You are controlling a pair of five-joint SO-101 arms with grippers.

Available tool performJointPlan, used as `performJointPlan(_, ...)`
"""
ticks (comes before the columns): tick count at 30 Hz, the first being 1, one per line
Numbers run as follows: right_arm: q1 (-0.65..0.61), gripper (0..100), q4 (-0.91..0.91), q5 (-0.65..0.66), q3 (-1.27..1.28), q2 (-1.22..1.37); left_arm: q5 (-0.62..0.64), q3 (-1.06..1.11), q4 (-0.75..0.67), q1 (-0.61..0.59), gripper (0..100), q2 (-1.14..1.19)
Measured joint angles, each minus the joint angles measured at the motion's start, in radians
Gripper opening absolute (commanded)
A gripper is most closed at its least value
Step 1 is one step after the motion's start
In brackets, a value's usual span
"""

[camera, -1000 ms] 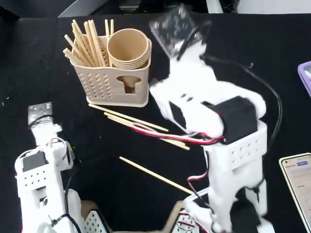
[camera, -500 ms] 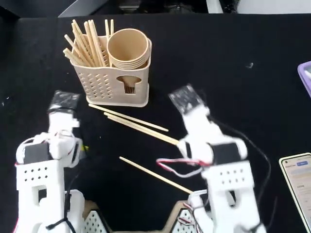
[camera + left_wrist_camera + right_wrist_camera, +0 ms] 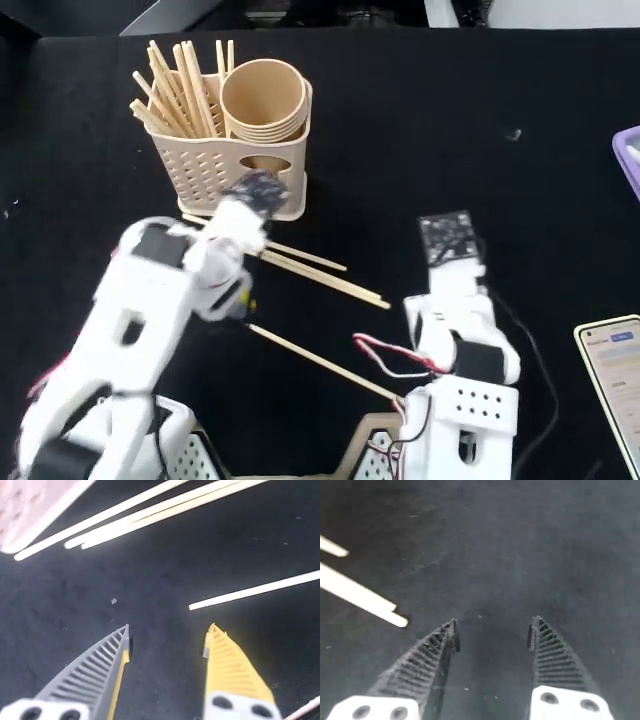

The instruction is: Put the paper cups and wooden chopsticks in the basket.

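Note:
The beige perforated basket (image 3: 240, 172) stands at the back left with a stack of paper cups (image 3: 263, 98) and several wooden chopsticks (image 3: 183, 85) upright in it. Loose chopsticks (image 3: 312, 270) lie on the black table in front of it, and a single chopstick (image 3: 320, 362) lies nearer the arms. My left gripper (image 3: 169, 630) hangs open above the table, just short of the single chopstick's end (image 3: 252, 590), with the other loose chopsticks (image 3: 150, 512) beyond. My right gripper (image 3: 494, 623) is open and empty over bare table, beside a chopstick tip (image 3: 362, 599).
A phone (image 3: 612, 385) lies at the right edge, and a purple thing (image 3: 629, 155) sits farther back there. The basket's corner (image 3: 27, 507) is close to the left gripper. The right arm (image 3: 455, 330) is folded back by its base.
The right arm has pulled back from the basket to its base. The left arm has swung forward and to the right, over the loose chopsticks.

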Motion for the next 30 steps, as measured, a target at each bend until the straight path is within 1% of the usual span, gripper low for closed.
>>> performJointPlan(6, 0.144, 22.9, -0.057, -0.077, 0.035, 0.0, -0.008, -0.18, -0.002, 0.089, 25, 0.298)
performJointPlan(9, 0.186, 22.9, -0.064, -0.117, 0.035, 0.0, -0.008, -0.227, -0.052, 0.152, 25, 0.377)
performJointPlan(15, 0.201, 22.9, -0.068, -0.13, 0.035, 0.0, -0.009, -0.242, -0.19, 0.249, 25, 0.502)
performJointPlan(17, 0.201, 22.9, -0.068, -0.13, 0.035, 0.0, -0.031, -0.242, -0.236, 0.259, 25, 0.554)
performJointPlan(21, 0.201, 22.9, -0.068, -0.13, 0.035, 0.0, -0.087, -0.242, -0.33, 0.262, 30, 0.644)
performJointPlan(24, 0.201, 22.9, -0.068, -0.13, 0.035, 0.0, -0.1, -0.242, -0.391, 0.262, 30, 0.68)
performJointPlan(27, 0.201, 22.9, -0.068, -0.13, 0.035, 0.0, -0.103, -0.265, -0.413, 0.261, 30, 0.694)
performJointPlan(30, 0.201, 22.9, -0.068, -0.13, 0.035, 0.0, -0.138, -0.333, -0.376, 0.261, 30, 0.695)
